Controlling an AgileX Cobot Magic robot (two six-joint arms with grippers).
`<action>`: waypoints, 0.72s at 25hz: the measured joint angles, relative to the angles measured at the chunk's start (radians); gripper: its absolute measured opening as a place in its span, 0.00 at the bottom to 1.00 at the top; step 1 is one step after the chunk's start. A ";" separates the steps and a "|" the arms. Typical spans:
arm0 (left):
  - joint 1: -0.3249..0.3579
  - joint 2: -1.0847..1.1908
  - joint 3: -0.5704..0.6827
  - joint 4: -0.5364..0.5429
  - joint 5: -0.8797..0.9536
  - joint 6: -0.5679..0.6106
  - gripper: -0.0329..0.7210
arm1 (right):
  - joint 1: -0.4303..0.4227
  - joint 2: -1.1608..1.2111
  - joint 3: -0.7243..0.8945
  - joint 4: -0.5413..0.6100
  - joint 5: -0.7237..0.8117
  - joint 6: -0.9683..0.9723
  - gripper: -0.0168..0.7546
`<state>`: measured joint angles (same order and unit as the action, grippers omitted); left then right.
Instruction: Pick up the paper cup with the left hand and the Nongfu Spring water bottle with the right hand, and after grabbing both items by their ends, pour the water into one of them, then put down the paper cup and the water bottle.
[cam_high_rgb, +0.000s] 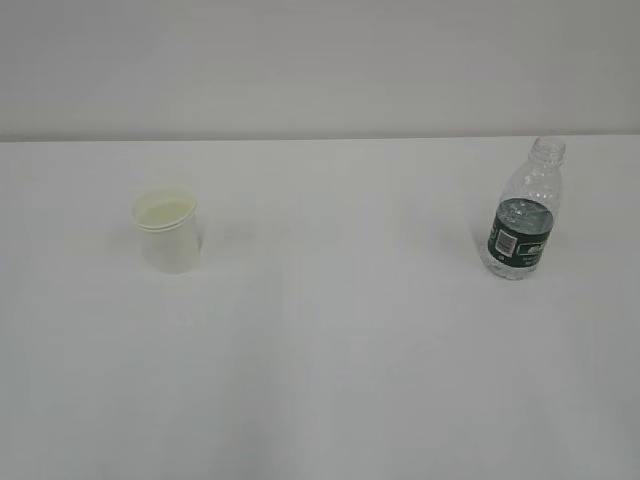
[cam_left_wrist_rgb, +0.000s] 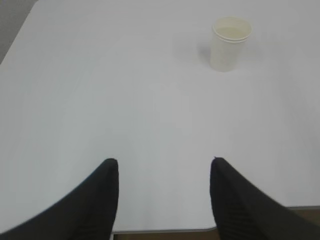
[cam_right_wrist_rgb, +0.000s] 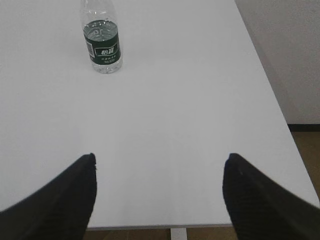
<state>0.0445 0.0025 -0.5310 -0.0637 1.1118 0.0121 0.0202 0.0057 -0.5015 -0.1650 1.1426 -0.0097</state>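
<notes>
Wrist views: left black pincer (cam_left_wrist_rgb: 164, 172) and right black pincer (cam_right_wrist_rgb: 159, 170) gaping, empty. Reaching stage; next, closing in on small white paper cup (cam_left_wrist_rgb: 230, 44) and clear ribbed green-labelled bottle (cam_right_wrist_rgb: 102, 41).

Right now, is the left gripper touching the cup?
Apart. The left wrist view shows bare table between the open left gripper and the cup.

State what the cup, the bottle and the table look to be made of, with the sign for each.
Paper cup: seemingly matte white paper, with a rolled rim and cream inside. Water bottle: clear glossy plastic, judging by its see-through ribbed wall and the printed dark green label band. Table: smooth white top with a faint sheen, perhaps laminate; its material cannot be told for certain.
</notes>
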 joint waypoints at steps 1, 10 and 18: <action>0.000 0.000 0.000 0.000 0.000 0.000 0.59 | 0.000 -0.015 0.000 0.000 0.000 0.000 0.78; 0.022 0.000 0.000 0.000 0.000 0.002 0.56 | -0.004 -0.022 0.000 0.004 0.000 0.010 0.78; 0.044 0.000 0.000 0.000 0.000 0.002 0.56 | -0.014 -0.022 0.000 0.006 0.000 0.010 0.78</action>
<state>0.0881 0.0025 -0.5310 -0.0637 1.1118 0.0138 0.0058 -0.0160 -0.5015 -0.1590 1.1426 0.0000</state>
